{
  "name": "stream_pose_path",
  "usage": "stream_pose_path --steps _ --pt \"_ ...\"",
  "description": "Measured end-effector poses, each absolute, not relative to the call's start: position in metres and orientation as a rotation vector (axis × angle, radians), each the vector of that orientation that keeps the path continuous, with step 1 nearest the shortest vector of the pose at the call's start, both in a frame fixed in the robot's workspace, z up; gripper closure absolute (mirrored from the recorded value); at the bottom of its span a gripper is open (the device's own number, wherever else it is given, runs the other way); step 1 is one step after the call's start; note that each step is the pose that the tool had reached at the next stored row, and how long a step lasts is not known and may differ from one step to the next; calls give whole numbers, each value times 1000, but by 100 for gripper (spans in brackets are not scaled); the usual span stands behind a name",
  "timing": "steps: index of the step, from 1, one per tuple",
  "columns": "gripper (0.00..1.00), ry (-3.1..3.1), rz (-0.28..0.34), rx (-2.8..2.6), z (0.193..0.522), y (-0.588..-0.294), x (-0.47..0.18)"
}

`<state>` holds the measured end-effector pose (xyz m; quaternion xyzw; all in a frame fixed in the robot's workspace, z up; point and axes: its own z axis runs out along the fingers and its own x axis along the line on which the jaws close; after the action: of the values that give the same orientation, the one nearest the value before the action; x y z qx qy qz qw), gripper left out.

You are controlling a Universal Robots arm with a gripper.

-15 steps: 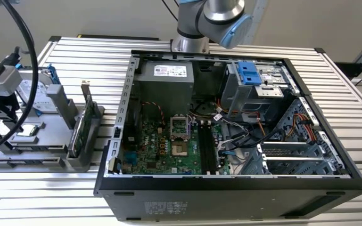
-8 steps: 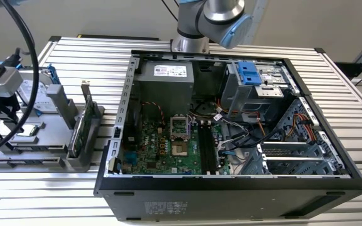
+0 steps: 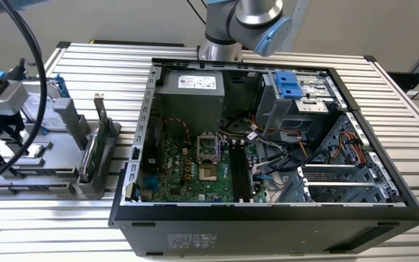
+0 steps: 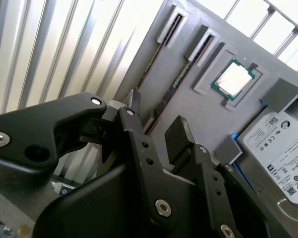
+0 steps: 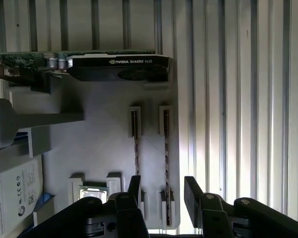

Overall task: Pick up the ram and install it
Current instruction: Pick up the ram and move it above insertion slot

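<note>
The gripper (image 5: pixel 164 192) is open: its two black fingers (image 5: pixel 192 194) are spread apart, they grasp nothing, and they point down at the grey tray (image 5: pixel 99 144). The ram (image 5: pixel 166 153) stands on its thin edge in a slot of this tray, and its line runs into the gap between the fingers. I cannot tell how high the fingers hang over it. A second stick (image 5: pixel 135 148) stands in the neighbour slot, parallel to the ram, and one finger is lined up with it.

From the exterior view I get the wider pose. The arm (image 3: pixel 247 19) has its base at the far side of the computer case (image 3: pixel 268 224). Its black end hangs at the exterior view's left edge, above the tray, well apart from the case. The case lies open on the slatted table (image 3: pixel 406 109), and the long black memory slots (image 3: pixel 240 172) on its board face up. The green expansion card (image 3: pixel 96 142) stands upright on the tray.

From the second wrist view I get the tray at an angle. Here the gripper (image 4: pixel 155 115) is in front and the ram (image 4: pixel 175 89) is beyond it. A processor (image 4: pixel 234 79) sits in a pocket just beside the slots, and a hard drive (image 4: pixel 283 158) with a white label lies near
</note>
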<state>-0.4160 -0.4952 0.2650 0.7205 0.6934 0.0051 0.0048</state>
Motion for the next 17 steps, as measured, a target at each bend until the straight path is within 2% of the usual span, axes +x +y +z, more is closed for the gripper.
stream_pose_path --steps 17 --pt "0 2171 13 2255 259 -495 -416"
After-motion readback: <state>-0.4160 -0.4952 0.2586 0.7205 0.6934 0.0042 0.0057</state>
